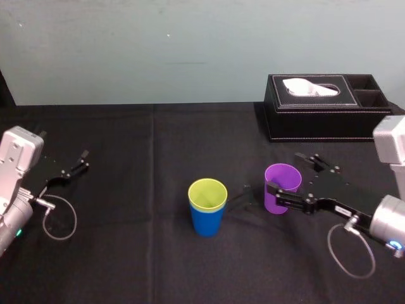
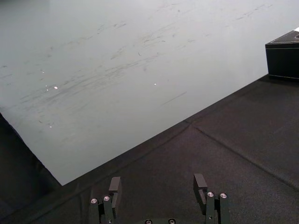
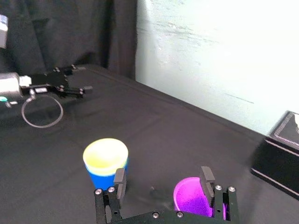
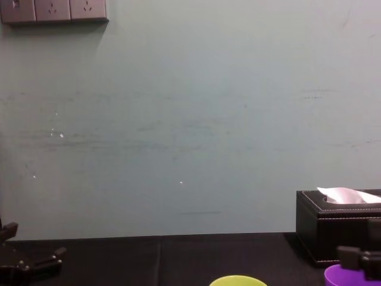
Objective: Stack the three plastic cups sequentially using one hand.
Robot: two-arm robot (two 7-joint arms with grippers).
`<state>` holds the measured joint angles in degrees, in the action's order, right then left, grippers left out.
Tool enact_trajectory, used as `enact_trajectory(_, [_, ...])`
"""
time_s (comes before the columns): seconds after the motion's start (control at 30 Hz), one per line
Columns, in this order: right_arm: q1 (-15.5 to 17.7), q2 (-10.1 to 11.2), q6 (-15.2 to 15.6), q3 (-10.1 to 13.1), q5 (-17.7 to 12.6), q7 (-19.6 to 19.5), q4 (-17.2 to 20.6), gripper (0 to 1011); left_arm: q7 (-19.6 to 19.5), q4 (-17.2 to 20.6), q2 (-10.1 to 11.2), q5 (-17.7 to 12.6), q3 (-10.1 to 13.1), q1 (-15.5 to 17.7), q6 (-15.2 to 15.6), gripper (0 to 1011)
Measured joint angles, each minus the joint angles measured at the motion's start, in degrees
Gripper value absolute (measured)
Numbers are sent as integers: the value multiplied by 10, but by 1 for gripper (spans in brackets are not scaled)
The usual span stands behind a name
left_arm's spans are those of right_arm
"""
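Head view: right claw (image 1: pixel 285 172) is close by the purple cup (image 1: pixel 276 209) right of centre, released, not yet gripping. Centring on it, then closing gently, is looking wisest before lifting it over the yellow-green cup (image 1: pixel 207 193) nesting in the blue cup (image 1: pixel 206 221) at centre. At left edge the left claw (image 1: pixel 81 162) is idling, released.

cups: purple cup (image 1: pixel 282 187), yellow-green cup (image 1: pixel 207 194), blue cup (image 1: pixel 207 223), all smooth plastic with a slight sheen. tabletop (image 1: pixel 139 164): matt black cloth, creased along seams. tissue box (image 1: pixel 316 120): black leather look, fine grain, pale stitching. tissue (image 1: pixel 310 87): soft white paper. right pincer (image 1: pixel 285 172) and left pincer (image 2: pixel 158 181): matt black, with bright metal screw heads (image 3: pixel 97 191). wall (image 1: pixel 190 50): matt paint, scuffed.
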<state>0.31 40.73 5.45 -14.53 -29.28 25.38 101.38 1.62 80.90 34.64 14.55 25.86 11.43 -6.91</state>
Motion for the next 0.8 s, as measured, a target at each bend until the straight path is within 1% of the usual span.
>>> enact_trajectory(0.07, [14,5,-7,9,1,-1,-2,1004,0,0,0,0,0,0,0,1010])
enact_trajectory(0.1, [14,5,-7,9,1,-1,-2,1004,0,0,0,0,0,0,0,1010])
enact_trajectory(0.23, [34,9,-16,22,5,-3,-10,1004,0,0,0,0,0,0,0,1010])
enact_trajectory(0.4, [46,7,-19,31,8,-3,-22,1004,0,0,0,0,0,0,0,1010])
enact_trajectory(0.6, [48,0,-19,34,10,-1,-36,1004,0,0,0,0,0,0,0,1010])
enact_trajectory(0.8, [41,-10,-19,30,14,4,-57,1004,0,0,0,0,0,0,0,1010])
